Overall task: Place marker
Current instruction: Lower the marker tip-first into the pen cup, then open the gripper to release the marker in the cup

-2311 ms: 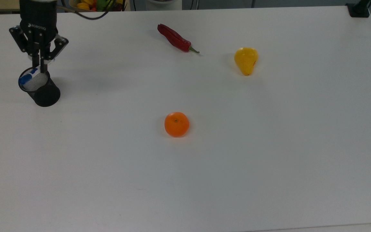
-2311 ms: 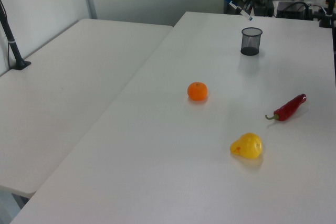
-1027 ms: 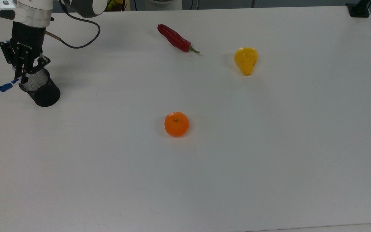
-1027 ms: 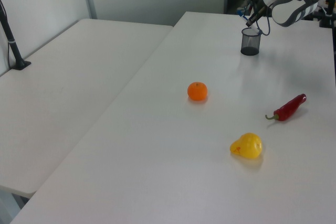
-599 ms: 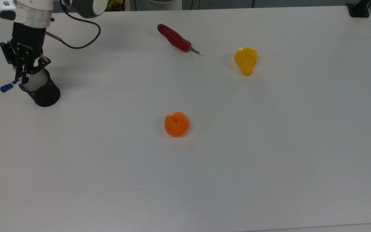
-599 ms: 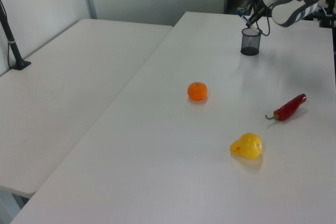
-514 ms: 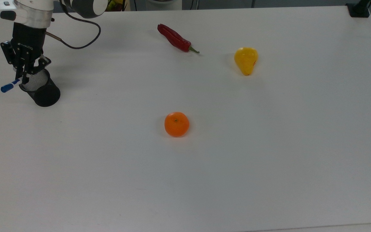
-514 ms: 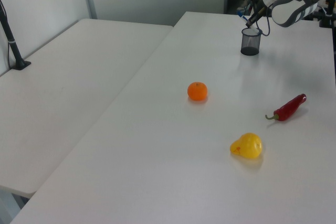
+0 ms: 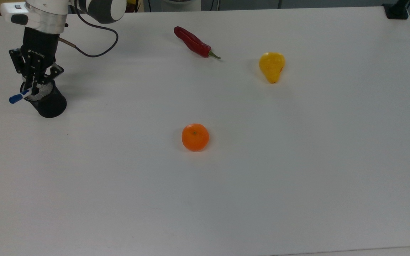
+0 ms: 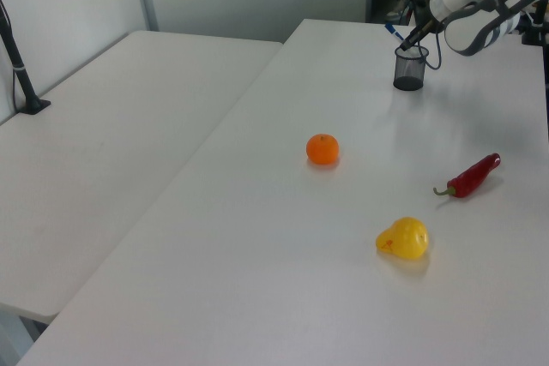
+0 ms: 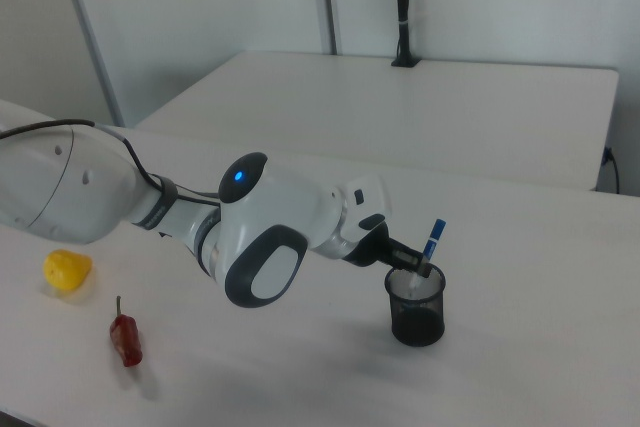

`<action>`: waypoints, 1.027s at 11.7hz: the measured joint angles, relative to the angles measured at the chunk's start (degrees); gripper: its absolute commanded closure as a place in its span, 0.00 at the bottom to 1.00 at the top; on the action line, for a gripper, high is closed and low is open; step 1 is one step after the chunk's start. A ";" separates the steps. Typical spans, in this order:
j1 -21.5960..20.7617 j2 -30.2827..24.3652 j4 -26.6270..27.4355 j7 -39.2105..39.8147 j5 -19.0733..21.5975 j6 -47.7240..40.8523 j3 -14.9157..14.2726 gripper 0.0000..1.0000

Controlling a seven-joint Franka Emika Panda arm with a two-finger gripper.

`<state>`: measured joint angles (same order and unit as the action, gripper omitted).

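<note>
Top view, near to far. An orange (image 9: 195, 137) lies nearest the camera, close to the middle of the white table (image 9: 297, 160). Beyond it, toward the top view's left edge, a black mesh cup (image 9: 46, 101) stands upright. The gripper (image 9: 34, 84) hangs directly over the cup's rim, its 2 fingers closed on the marker (image 9: 20, 96). The marker is tilted: its blue cap projects outward past the rim toward the top view's left, while its lower end sits inside the cup mouth. In the right view the marker (image 11: 431, 244) rises obliquely out of the cup (image 11: 416, 305), cap uppermost. Farther back, a yellow pear (image 9: 272, 66) lies toward the top view's right, and a red chili (image 9: 194, 43) lies farthest, near the table's far edge. A black cable (image 9: 94, 49) loops from the arm's wrist above the table.
</note>
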<state>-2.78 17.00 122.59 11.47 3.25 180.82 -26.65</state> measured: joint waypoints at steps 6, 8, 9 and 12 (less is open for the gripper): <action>-0.03 0.03 1.21 0.00 0.02 2.03 0.00 0.47; -0.04 0.03 1.21 -0.01 0.03 2.03 0.00 0.42; -0.03 0.03 1.21 -0.01 0.03 2.03 0.00 0.41; -0.03 0.03 1.21 -0.02 0.05 2.03 0.00 0.25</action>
<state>-2.81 17.02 123.80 11.46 3.30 182.84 -26.65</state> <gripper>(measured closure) 0.414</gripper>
